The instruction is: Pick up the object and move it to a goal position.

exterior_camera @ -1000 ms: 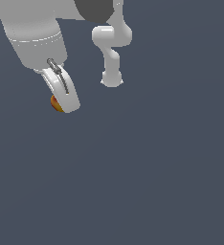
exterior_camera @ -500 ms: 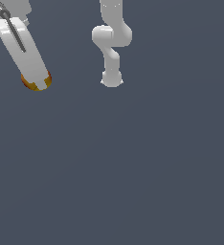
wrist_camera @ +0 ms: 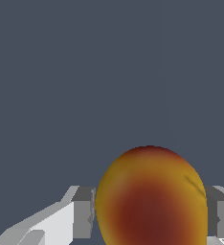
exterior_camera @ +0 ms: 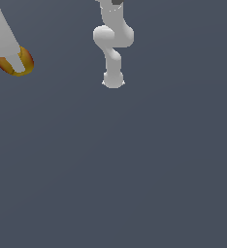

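A flat, plain slate-grey surface (exterior_camera: 135, 169) is seen in the exterior view, filling the whole picture. No edge, wall or corner of a room is shown; the same grey tone is found everywhere, without marks or shadows. In the wrist view the same grey ground (wrist_camera: 109, 67) is seen behind the fingers.

The white base of the arm (exterior_camera: 113, 80) is taken as the landmark. It is standing on the surface at the upper middle of the exterior view, and the rounded joints of the arm are seen rising above it to the picture's edge.

The gripper (exterior_camera: 16, 65) is seen well apart from the base, toward the exterior view's left, near the edge of the picture. Only the end of the white finger part is shown there, tilted.

The object (exterior_camera: 24, 60) is held at the tip of the gripper, an orange-yellow lump with darker red patches. In the wrist view the object (wrist_camera: 152, 201) is shown large and rounded, and a grey-white finger (wrist_camera: 83, 210) is seen on each side of it, pressed against it. The fingers are therefore closed onto the object, with only the width of the lump between them.

Whether the object is touching the surface cannot be told.
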Tool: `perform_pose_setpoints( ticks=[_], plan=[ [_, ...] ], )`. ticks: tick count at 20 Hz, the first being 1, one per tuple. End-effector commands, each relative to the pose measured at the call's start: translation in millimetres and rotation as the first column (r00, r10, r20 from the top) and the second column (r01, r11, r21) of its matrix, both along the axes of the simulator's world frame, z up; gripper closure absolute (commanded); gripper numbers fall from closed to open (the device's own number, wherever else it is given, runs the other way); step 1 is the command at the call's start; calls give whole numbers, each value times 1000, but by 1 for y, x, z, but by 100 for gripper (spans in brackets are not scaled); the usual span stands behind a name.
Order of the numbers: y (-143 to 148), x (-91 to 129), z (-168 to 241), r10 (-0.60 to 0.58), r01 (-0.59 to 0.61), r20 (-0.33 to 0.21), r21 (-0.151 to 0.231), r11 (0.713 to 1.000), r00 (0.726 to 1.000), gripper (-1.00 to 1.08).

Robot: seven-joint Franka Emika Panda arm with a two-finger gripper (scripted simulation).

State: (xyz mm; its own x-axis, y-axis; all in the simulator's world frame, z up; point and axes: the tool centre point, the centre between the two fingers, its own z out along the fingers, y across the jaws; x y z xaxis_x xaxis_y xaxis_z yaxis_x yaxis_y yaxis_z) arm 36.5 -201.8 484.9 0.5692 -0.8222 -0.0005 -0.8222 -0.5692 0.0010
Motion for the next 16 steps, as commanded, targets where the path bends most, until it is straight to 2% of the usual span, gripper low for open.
perform_pose_setpoints(
  ticks=[1, 16],
  plan=[
    [-4, 0, 7, 1, -1, 1, 0, 1000, 1000, 108],
    [-11, 2, 20, 1, -1, 1, 0, 1000, 1000, 108]
  ],
)
